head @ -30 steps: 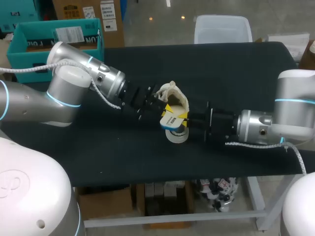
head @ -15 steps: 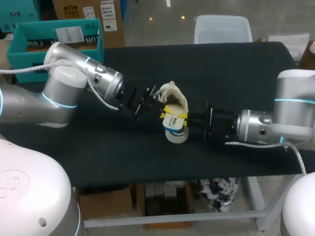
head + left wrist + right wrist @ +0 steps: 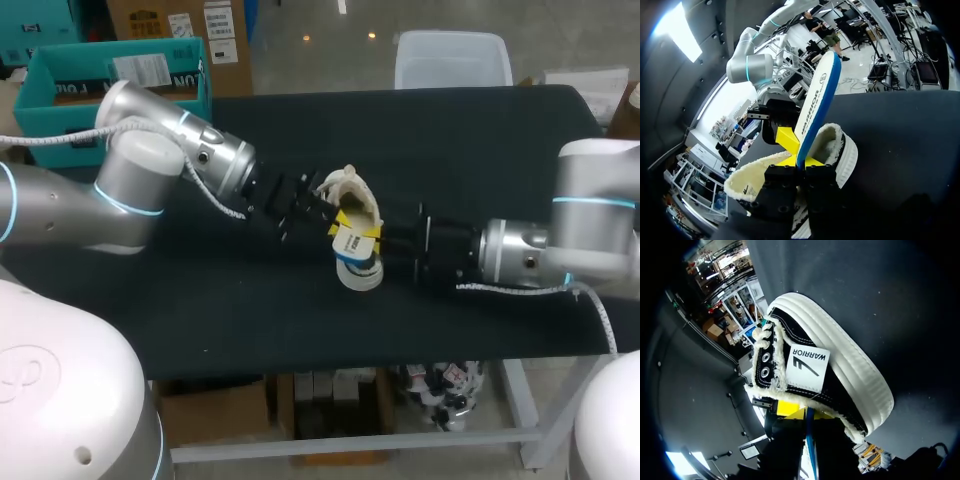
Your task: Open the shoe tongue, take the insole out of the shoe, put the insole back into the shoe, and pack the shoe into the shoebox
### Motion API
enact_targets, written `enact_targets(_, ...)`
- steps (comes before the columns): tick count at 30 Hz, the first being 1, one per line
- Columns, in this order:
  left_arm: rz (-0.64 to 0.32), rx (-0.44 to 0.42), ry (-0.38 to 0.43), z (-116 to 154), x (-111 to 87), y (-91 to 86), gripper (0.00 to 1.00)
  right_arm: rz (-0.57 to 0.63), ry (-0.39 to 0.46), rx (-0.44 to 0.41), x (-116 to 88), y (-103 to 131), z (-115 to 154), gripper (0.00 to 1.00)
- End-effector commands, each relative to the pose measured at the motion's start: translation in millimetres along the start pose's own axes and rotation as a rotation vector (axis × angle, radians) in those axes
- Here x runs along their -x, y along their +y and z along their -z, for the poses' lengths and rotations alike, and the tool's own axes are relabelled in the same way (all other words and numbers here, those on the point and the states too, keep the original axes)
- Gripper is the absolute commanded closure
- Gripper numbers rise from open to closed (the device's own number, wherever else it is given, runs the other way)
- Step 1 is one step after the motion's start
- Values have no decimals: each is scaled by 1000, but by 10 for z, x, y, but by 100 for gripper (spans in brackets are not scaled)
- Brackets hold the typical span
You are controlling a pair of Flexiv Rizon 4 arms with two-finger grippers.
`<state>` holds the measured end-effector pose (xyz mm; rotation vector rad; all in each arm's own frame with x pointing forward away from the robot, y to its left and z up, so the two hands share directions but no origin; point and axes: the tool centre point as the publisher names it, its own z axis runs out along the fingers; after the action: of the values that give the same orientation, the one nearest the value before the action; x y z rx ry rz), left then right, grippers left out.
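Observation:
A black canvas shoe (image 3: 362, 205) with a white sole and fleece lining stands upright mid-table. Its white insole (image 3: 347, 243) with a blue underside sticks up out of the shoe's opening. My left gripper (image 3: 340, 218) is shut on the insole, which in the left wrist view rises as a long strip (image 3: 817, 95) from between the fingers (image 3: 801, 162), over the shoe (image 3: 840, 150). My right gripper (image 3: 372, 238) meets it from the other side and is also shut on the insole, whose blue edge (image 3: 810, 440) runs between the fingers (image 3: 807, 412) by the shoe's collar (image 3: 840, 375). The teal shoebox (image 3: 110, 75) stands open at the back left.
The black tabletop (image 3: 480, 140) stretches well beyond the shoe to the right and toward the front edge. Both arms lie low across it and meet at the middle.
The left arm swung slightly back and returned. The right arm edged a little toward the shoe. The insole sits marginally more upright, and the right gripper closed slightly, while the left grip is unchanged.

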<state>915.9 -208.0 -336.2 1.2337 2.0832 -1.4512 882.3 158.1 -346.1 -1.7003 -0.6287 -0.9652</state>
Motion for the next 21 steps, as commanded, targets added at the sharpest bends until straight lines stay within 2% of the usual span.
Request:
enact_targets(1,10,-10,3,-43,35,111,100,-6,-1,-21,-2,125,-83,100)
enact_targets(6,14,-12,8,-47,16,120,100,-8,1,-15,-13,109,-62,100)
enact_targets(8,15,-13,9,-46,8,119,100,-3,6,-10,-25,75,-36,63)
enact_targets(11,16,-14,8,-41,0,104,100,10,7,-4,-48,-8,-1,43)
enact_targets(12,16,-14,7,-41,-2,97,100,17,6,0,-61,-38,13,41)
enact_targets(13,15,-15,6,-39,-3,88,100,22,6,1,-73,-64,25,40)
enact_targets(14,15,-15,5,-39,-5,79,100,28,4,4,-78,-94,40,45)
enact_targets(21,9,-12,-1,-36,-14,30,100,39,1,5,-62,-184,75,89)
